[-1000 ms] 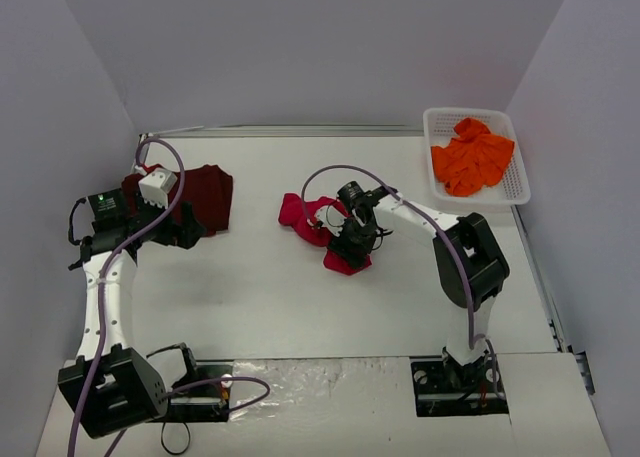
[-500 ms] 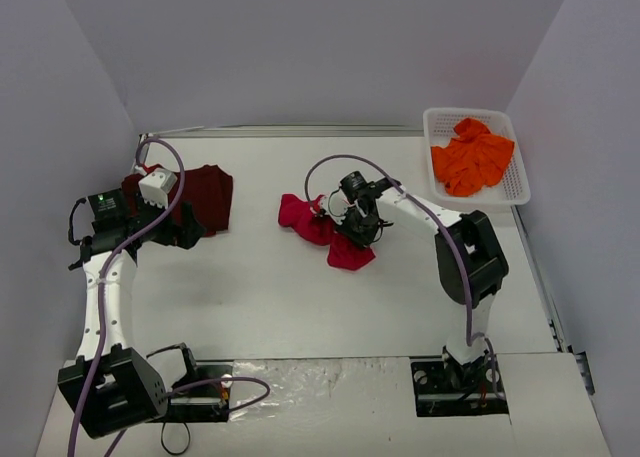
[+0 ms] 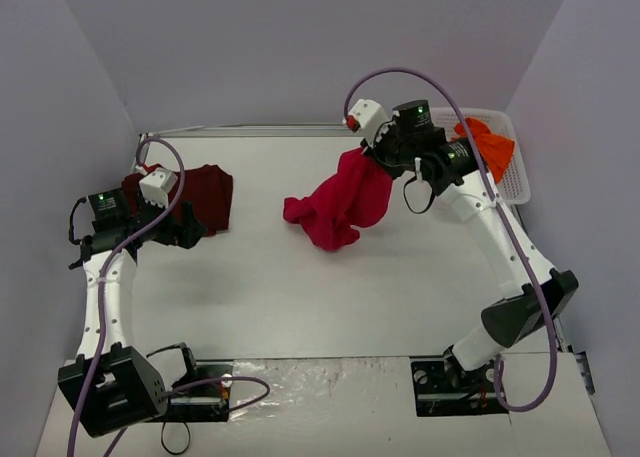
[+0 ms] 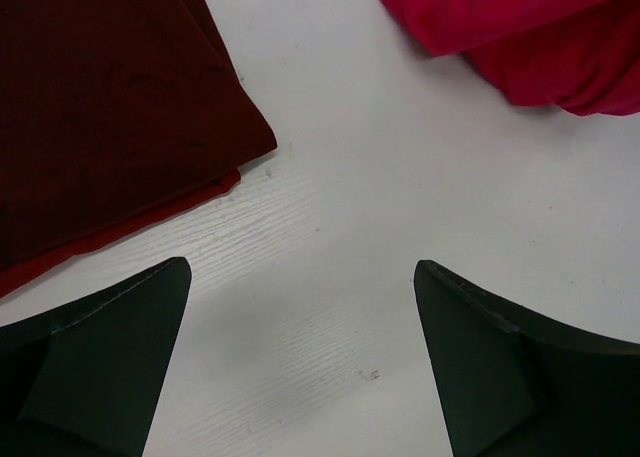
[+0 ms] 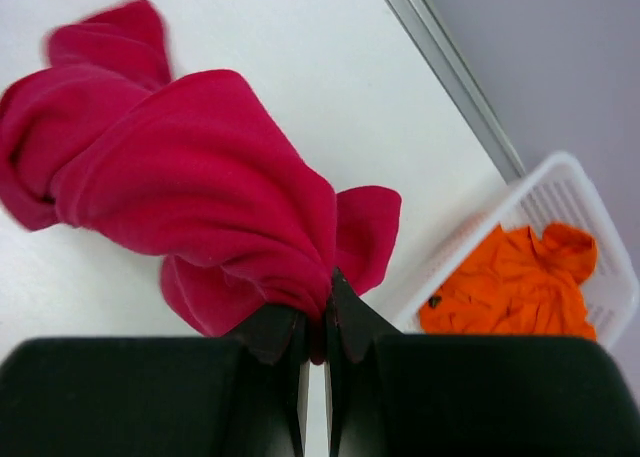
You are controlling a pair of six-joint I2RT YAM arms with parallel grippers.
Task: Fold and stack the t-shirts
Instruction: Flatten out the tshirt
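Note:
My right gripper (image 3: 368, 155) (image 5: 318, 312) is shut on a pinch of the bright red t-shirt (image 3: 340, 201) (image 5: 190, 177) and holds it up high over the back middle of the table, the cloth hanging down to the left with its lower end near the table. The red shirt also shows at the top right of the left wrist view (image 4: 520, 37). The dark maroon t-shirt (image 3: 205, 195) (image 4: 100, 107) lies folded flat at the back left. My left gripper (image 3: 192, 235) (image 4: 300, 307) stands open just in front of it, over bare table. The orange t-shirt (image 3: 485, 149) (image 5: 510, 282) lies crumpled in the basket.
The white lattice basket (image 3: 518, 189) (image 5: 560, 192) stands at the back right corner, partly behind my right arm. A metal rail (image 5: 450, 72) runs along the table's back edge. Grey walls close in the table on three sides.
My right gripper closed on the red shirt on the table, then rose and swung back and to the right, lifting the shirt into the air. The left arm stayed still.

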